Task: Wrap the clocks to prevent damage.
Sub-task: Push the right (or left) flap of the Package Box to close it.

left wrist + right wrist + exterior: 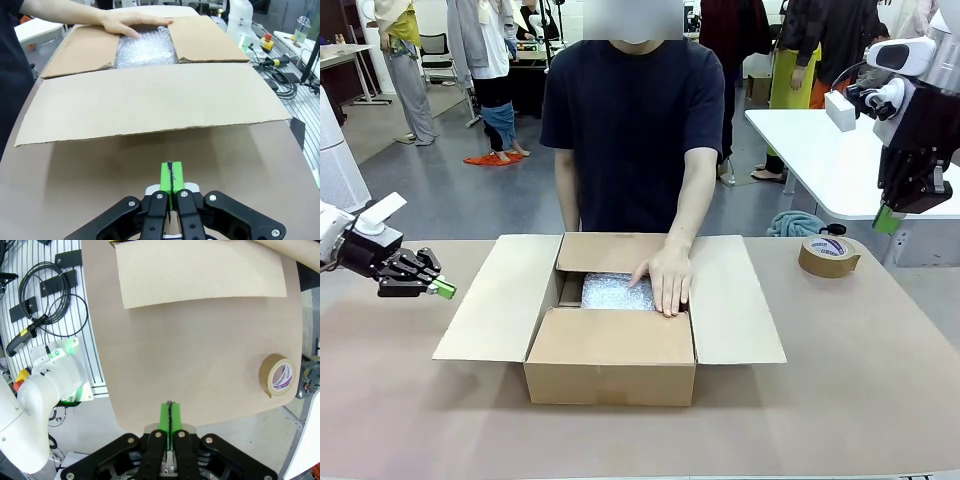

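An open cardboard box (610,355) stands mid-table with its flaps spread. Bubble wrap (608,292) lies inside it, and a person's hand (666,281) presses flat on the wrap. The clocks are hidden. My left gripper (444,289) hovers shut and empty a hand's width above the table, left of the box's left flap (150,100). In the left wrist view the green pads (167,176) are pressed together, pointing at the flap and the bubble wrap (145,50). My right gripper (886,220) hangs shut and empty high above the table's right end, its pads (165,416) closed.
A roll of brown tape (828,256) lies on the table right of the box, also below my right gripper as the tape roll (276,376). The person stands at the far side. A white table (820,150) stands behind on the right.
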Action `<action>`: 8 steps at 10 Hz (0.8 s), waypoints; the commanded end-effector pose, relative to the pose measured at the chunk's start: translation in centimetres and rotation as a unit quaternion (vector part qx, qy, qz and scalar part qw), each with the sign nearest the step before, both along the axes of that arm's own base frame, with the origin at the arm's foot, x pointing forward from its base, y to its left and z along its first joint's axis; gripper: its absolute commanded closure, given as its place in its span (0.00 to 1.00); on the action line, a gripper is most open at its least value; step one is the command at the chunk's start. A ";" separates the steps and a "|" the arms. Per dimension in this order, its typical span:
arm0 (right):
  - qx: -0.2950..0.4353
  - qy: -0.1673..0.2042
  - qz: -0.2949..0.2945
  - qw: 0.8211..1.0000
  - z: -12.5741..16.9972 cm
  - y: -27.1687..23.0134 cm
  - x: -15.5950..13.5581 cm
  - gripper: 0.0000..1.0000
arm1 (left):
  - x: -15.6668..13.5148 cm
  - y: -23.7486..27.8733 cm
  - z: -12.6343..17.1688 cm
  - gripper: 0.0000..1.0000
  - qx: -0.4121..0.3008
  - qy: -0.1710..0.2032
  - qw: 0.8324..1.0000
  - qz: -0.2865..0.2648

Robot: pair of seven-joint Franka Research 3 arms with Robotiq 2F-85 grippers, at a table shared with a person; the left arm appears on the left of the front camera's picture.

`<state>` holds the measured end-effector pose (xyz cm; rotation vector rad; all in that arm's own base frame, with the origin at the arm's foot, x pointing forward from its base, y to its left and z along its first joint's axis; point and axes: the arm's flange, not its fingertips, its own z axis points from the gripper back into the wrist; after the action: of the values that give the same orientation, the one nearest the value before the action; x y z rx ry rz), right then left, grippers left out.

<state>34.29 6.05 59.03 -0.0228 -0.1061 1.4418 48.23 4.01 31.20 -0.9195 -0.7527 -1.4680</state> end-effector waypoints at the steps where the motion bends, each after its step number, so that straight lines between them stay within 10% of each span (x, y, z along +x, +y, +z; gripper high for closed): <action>1: 0.006 0.002 -0.003 1.000 -0.1 0.2 0.0 0.99 | 0.5 -0.2 -1.9 1.00 -0.035 0.011 0.999 0.020; 8: 0.006 0.002 -0.003 1.000 -0.1 0.2 0.0 0.99 | 0.7 -3.1 -3.0 1.00 -0.074 0.041 0.996 0.028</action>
<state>34.29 6.05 59.03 -0.0228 -0.1061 1.4418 48.72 1.31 28.25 -1.0233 -0.8098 -1.3598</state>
